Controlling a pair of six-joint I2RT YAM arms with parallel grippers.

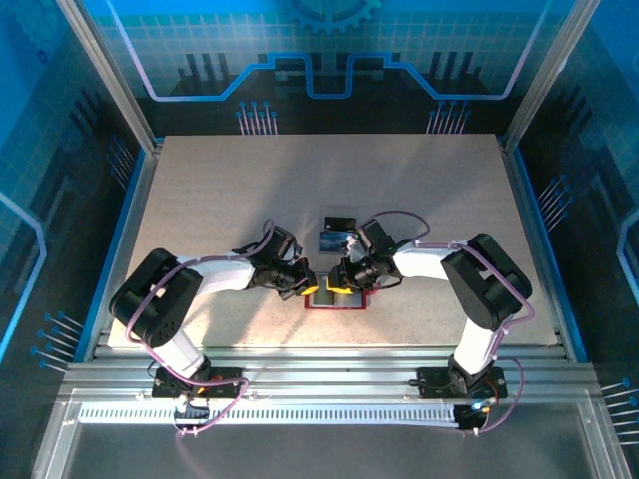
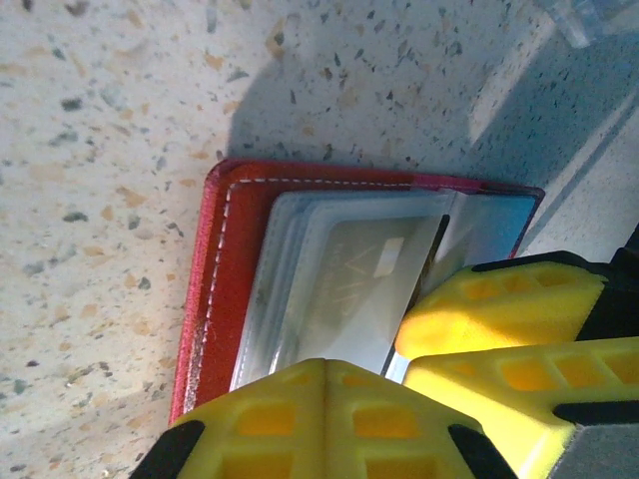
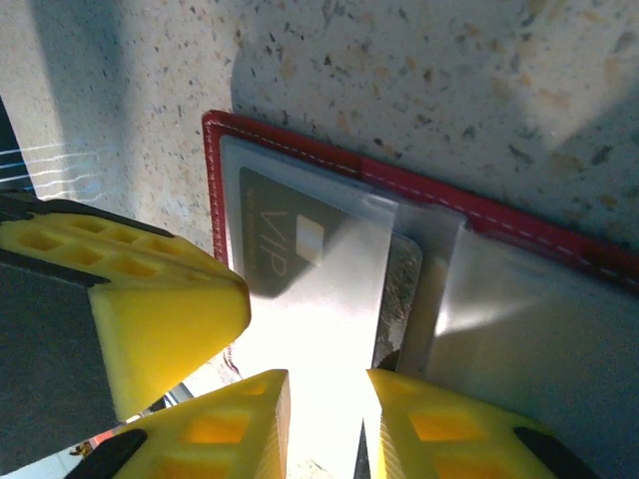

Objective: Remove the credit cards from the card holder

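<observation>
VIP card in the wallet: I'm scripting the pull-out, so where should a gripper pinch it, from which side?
Probably best: pinch the card at its near edge, from the right gripper's side. It lies flat in a clear sleeve, and the wallet's red rim hems its far edges.

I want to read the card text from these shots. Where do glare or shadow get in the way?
Right wrist: glare whites out the clear sleeve toward the bottom, though VIP on the dark card stays legible. Left wrist: a pale card is faint behind pocket film. Top external: the card holder is too small to read.
</observation>
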